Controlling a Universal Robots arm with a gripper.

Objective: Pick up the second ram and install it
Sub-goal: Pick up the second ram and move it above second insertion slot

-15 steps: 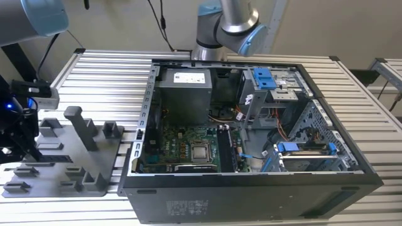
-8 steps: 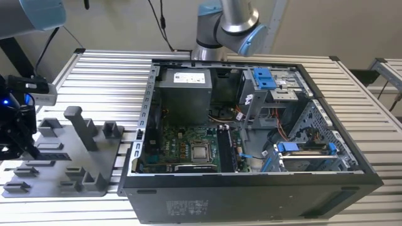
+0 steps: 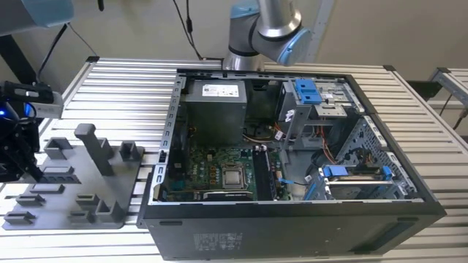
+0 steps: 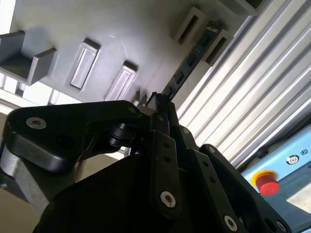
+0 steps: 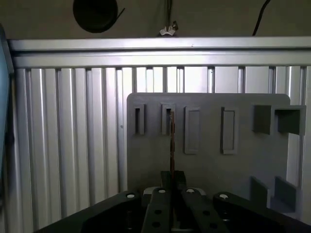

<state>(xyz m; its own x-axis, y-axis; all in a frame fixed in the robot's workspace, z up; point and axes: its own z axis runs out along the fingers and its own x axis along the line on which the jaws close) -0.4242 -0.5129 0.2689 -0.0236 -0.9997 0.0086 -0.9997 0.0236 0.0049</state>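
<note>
The second ram [image 5: 171, 141] is a thin dark strip seen edge-on, running out from my gripper above the grey tray [image 5: 243, 170]. The fingers are shut on its near end. In the second wrist view the second ram [image 4: 192, 60] slants from the gripper [image 4: 158, 104] towards the raised slot blocks of the tray [image 4: 121, 29]. Its far end no longer sits in the slot. In the exterior view the gripper [image 3: 30, 172] hangs over the tray [image 3: 73, 203] at that view's left, well apart from the open computer case [image 3: 292, 219].
The case lies open on a slatted metal table [image 3: 124, 93], with the green motherboard [image 3: 212, 170], a grey power supply [image 3: 216, 109] and blue-clipped drive bays [image 3: 310, 93] inside. Tall grey blocks [image 3: 91, 145] stand on the tray. A red button [image 4: 266, 182] sits beside the table.
</note>
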